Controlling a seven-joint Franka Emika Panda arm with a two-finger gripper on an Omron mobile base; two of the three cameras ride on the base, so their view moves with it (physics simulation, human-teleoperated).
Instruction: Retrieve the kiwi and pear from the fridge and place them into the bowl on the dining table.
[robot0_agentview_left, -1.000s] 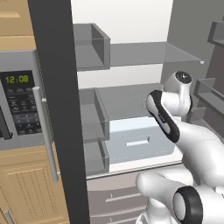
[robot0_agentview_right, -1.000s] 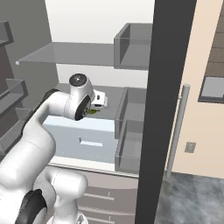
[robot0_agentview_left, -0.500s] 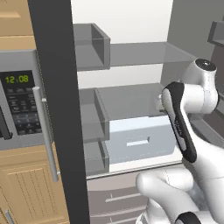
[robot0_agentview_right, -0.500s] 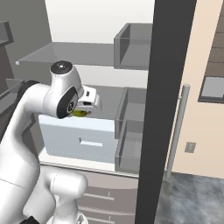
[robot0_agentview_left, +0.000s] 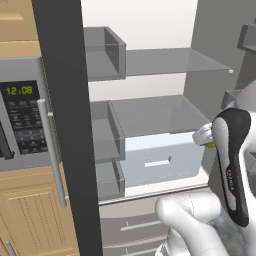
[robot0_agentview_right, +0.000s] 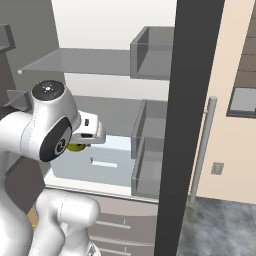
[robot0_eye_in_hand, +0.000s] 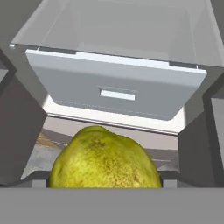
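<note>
The fridge (robot0_agentview_left: 155, 112) stands open in front of me, white inside with clear shelves and a pale drawer (robot0_eye_in_hand: 117, 89). A yellow-green speckled pear (robot0_eye_in_hand: 104, 161) sits between my fingers, with my gripper (robot0_eye_in_hand: 105, 180) shut on it. In the base views the gripper (robot0_agentview_right: 84, 141) hangs in front of the drawer (robot0_agentview_right: 95, 162), outside the shelves, and a sliver of the pear (robot0_agentview_right: 76, 147) shows under the hand. From the left the pear (robot0_agentview_left: 211, 145) peeks out beside the gripper (robot0_agentview_left: 203, 135). The bowl and the dining table are out of view.
The open door's black edge (robot0_agentview_left: 65, 125) stands close on the left, with its door bins (robot0_agentview_left: 102, 50) facing inward. A built-in microwave (robot0_agentview_left: 22, 120) with a green clock lies beyond it. The other door edge (robot0_agentview_right: 182, 125) and its bar handle (robot0_agentview_right: 202, 150) stand on the right.
The arm has drawn back out of the fridge with the pear, swinging right in the left base view and left in the right base view. The gripper stayed shut.
</note>
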